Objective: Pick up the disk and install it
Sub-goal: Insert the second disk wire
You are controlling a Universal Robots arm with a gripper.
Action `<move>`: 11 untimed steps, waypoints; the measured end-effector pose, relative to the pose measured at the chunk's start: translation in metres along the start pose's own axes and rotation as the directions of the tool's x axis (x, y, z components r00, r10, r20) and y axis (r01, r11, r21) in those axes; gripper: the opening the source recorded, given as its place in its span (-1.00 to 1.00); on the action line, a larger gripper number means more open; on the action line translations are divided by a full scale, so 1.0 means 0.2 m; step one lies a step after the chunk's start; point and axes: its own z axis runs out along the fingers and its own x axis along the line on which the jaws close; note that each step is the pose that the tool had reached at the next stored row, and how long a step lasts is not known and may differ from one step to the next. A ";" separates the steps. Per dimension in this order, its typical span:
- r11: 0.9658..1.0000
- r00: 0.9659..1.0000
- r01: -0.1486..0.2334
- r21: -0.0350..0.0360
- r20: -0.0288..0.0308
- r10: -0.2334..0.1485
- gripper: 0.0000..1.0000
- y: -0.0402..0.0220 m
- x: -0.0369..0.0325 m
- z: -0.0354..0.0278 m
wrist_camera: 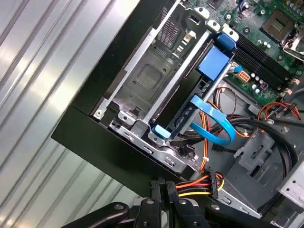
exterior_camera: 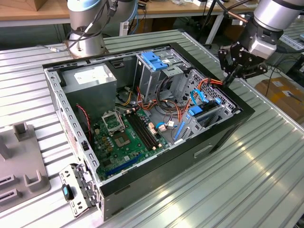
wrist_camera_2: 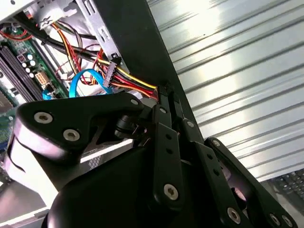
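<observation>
We see a ribbed, silvery metal table [exterior_camera: 247, 171] under an open black computer case [exterior_camera: 142, 118], its green motherboard [exterior_camera: 126, 137] exposed. The black gripper [exterior_camera: 227, 77] hangs at the case's edge toward the exterior view's right; in both wrist views its fingers [wrist_camera: 161, 190] are closed on a red-yellow-black cable bundle [wrist_camera: 194, 184]. We cannot make out the disk among the drive bays. Farther off stand wooden benches [exterior_camera: 28, 12] and a cardboard box [exterior_camera: 280, 92].
</observation>
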 end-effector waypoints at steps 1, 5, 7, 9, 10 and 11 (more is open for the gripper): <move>1.000 1.000 -0.024 0.000 -0.002 0.024 -0.67 0.000 0.000 0.002; 0.993 0.993 -0.118 0.002 -0.009 0.118 -0.67 0.001 0.000 0.008; 0.987 0.987 -0.161 0.003 -0.012 0.161 -0.67 0.001 0.000 0.011; 0.980 0.980 -0.200 0.004 -0.015 0.200 -0.67 0.001 0.000 0.014; 0.977 0.976 -0.215 0.004 -0.016 0.215 -0.67 0.001 0.000 0.014; 0.972 0.972 -0.236 0.005 -0.018 0.236 -0.67 0.001 0.000 0.016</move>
